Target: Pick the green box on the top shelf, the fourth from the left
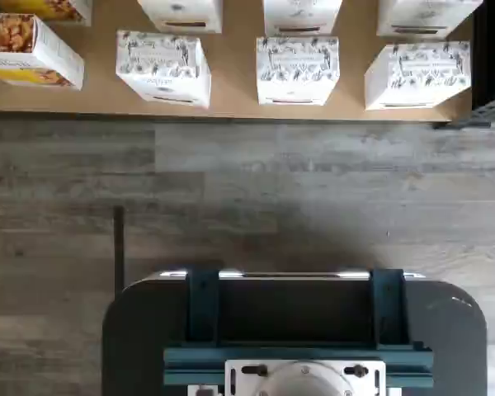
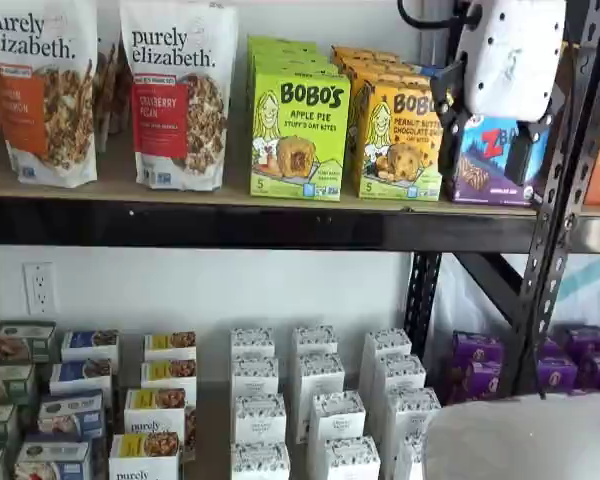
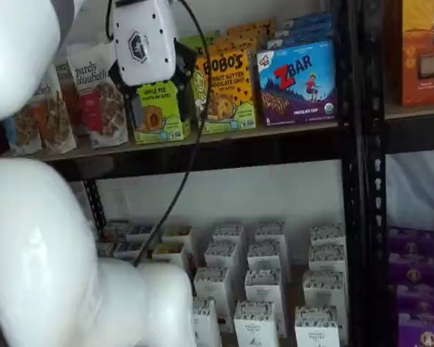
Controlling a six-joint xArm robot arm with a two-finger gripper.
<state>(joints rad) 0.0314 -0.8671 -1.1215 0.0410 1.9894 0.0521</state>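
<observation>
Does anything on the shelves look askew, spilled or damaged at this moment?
Nothing stands out. The green box stands upright at the front of its row on the top shelf, the neighbouring cartons and bags are upright too, and the white boxes on the lower board sit in tidy rows. No spill or damage shows.

Even indoor light, soft focus, mild blur
</observation>
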